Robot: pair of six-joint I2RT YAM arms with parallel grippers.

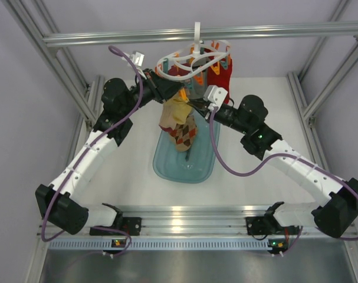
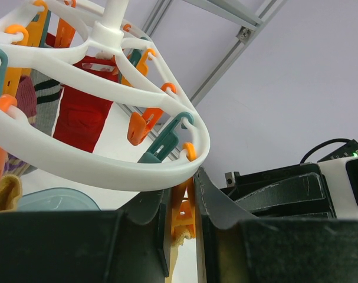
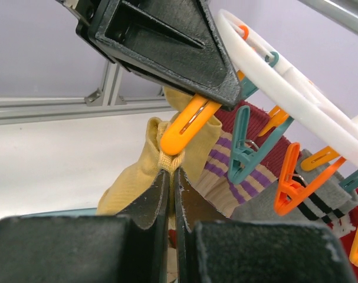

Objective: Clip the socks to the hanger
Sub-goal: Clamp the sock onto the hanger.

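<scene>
Two claws were up at the hanger [image 1: 193, 59], both busy. The hanger hung by its hook from the far crossbar [image 1: 273, 32], over the far end of the blue tray [image 1: 167, 168].

My left claw [image 2: 181, 191] was squeezed onto an orange clip [image 2: 184, 218] dangling just under the near edge of the white ring [image 2: 108, 174], one finger on each side of it. My right claw [image 3: 171, 177] sat below it, pointing about level, fingers together and pinching the cuff of a yellow sock [image 3: 134, 180]. That cuff was right at the bottom tip of the same clip, touching it. I couldn't tell whether the clip had bitten the fabric. The rest of the yellow sock drooped toward the tray.

The top view showed an argyle sock [image 1: 183, 134] just near of it, above the tray. What held that one I couldn't make out. A red sock [image 1: 224, 76] hung off the far right side of the ring.

Right of the yellow sock, a purple-striped sock [image 3: 223, 162] hung behind a teal clip [image 3: 243, 150]. A grey sock [image 3: 323, 203] with black bands sat behind a second orange clip [image 3: 291, 183]. More orange and teal clips hung free round the ring.

My left arm was in from the left and my right arm from the right, both at the ring's near side.
</scene>
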